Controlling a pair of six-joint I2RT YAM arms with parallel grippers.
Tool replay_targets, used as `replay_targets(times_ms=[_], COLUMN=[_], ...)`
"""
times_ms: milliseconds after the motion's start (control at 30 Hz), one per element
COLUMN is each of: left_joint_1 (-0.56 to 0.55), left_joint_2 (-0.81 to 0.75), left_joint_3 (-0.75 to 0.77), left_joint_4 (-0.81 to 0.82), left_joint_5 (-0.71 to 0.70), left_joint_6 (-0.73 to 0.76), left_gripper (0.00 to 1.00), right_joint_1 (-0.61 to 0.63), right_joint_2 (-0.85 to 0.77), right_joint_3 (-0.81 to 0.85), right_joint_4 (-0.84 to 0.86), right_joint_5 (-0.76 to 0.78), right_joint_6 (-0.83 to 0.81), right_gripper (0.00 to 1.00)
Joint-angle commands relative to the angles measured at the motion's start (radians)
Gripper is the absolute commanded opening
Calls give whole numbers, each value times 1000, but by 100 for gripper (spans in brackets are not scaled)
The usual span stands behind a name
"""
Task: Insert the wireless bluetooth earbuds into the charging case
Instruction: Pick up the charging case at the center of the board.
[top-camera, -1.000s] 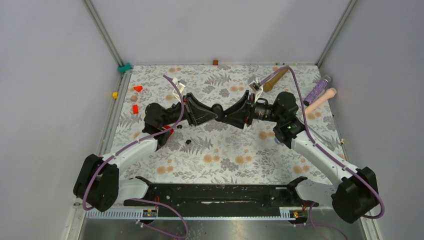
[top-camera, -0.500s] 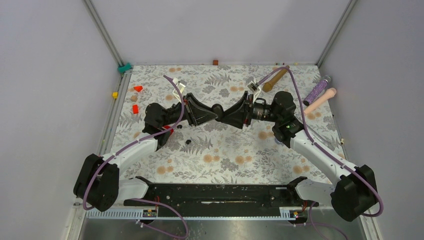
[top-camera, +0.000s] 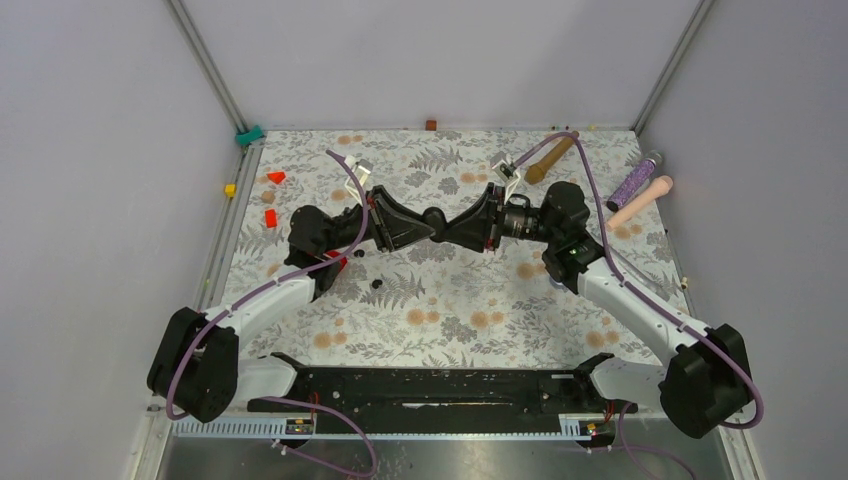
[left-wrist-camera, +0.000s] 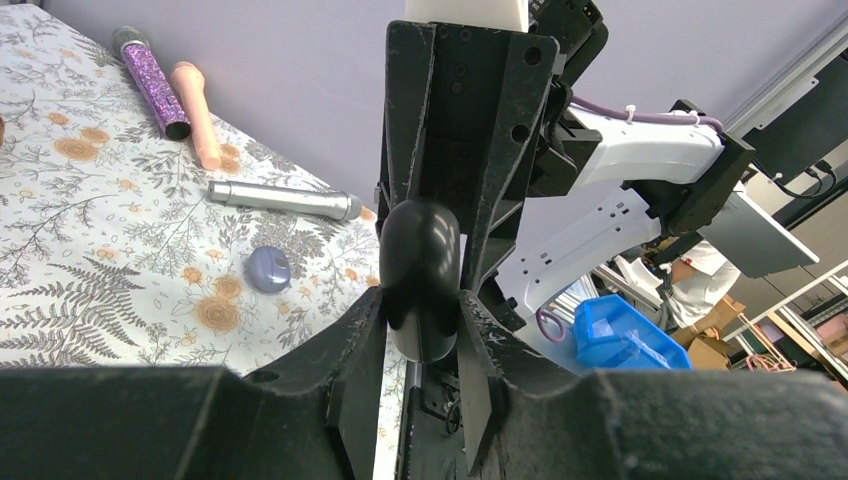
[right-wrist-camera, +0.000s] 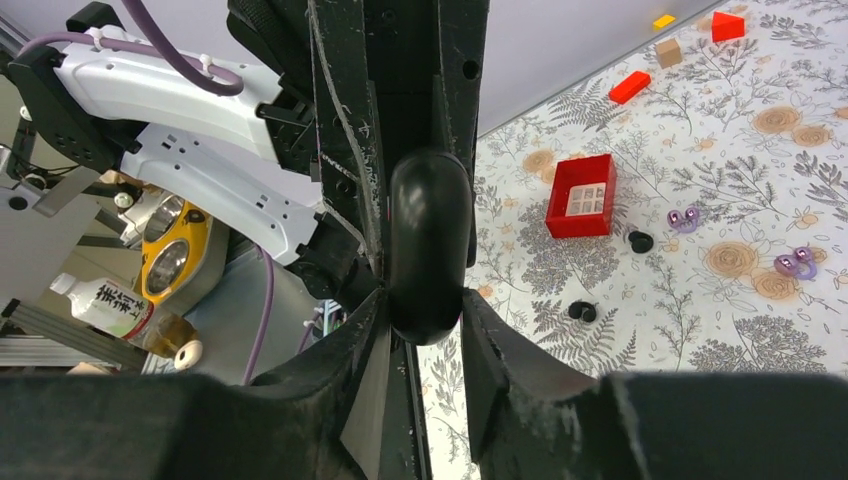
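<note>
Black and glossy, the rounded plastic charging case (left-wrist-camera: 420, 255) hangs in mid-air above the middle of the flower-printed tablecloth (top-camera: 450, 310). Its shell is smooth, and no seam can be made out. The left gripper (left-wrist-camera: 421, 320) is clamped on it from one end. The right gripper (right-wrist-camera: 425, 310) meets it from the other, its fingers pressed flat against the case's two sides, so both arms hold the same piece nose to nose.

The wireless earbuds lie loose on the cloth below, well apart from the case. Two tiny black buds (right-wrist-camera: 640, 241) (right-wrist-camera: 581, 311) sit just beside a small red square tray (right-wrist-camera: 582, 195), and two pale purple buds (right-wrist-camera: 683, 219) (right-wrist-camera: 795, 263) lie a little farther out.

Each wrist camera sees mostly the other arm's black fingers behind the case.

Off to the right lie a silver metal cylinder (left-wrist-camera: 285, 199), a purple glitter tube (left-wrist-camera: 150, 75), a peach-coloured rod (left-wrist-camera: 197, 110) and a blue-grey rounded pebble shape (left-wrist-camera: 268, 269).
</note>
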Motion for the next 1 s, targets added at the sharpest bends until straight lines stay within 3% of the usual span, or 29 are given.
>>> replay_targets(times_ms=[0,100,133,200,300,400,567,667,733,800,967], left_joint_1=[1,1,0,3,20,46,88,90,89,87,34], left_joint_2=[3,3,1,-3,-19,-38,-61,-56,-46,-50,-106], left_joint_3=[-1,-1,2,14,38,84,231,377,465,505,475], left_joint_4=[68,62,52,12,-52,-171,-489,-869,-1088,-1209,-1320], left_joint_5=[-5,-2,-3,-2,13,45,163,285,331,349,270], left_joint_6=[2,2,5,18,42,114,350,641,826,947,1091], left_gripper=[0,0,6,26,73,97,99,99,99,99,99], right_joint_1=[9,9,9,9,9,7,7,8,8,8,7], right_joint_2=[8,3,-2,-14,-41,-69,-96,-113,-129,-144,-174], right_joint_3=[38,40,41,50,72,109,226,285,304,302,267], right_joint_4=[64,63,59,31,-58,-201,-577,-785,-851,-875,-868], right_joint_5=[-20,-27,-30,-33,-37,-41,-36,-27,-30,-26,-14], right_joint_6=[21,17,12,-10,-90,-210,-479,-637,-690,-721,-741], right_gripper=[30,20,17,14,13,12,11,11,11,11,11])
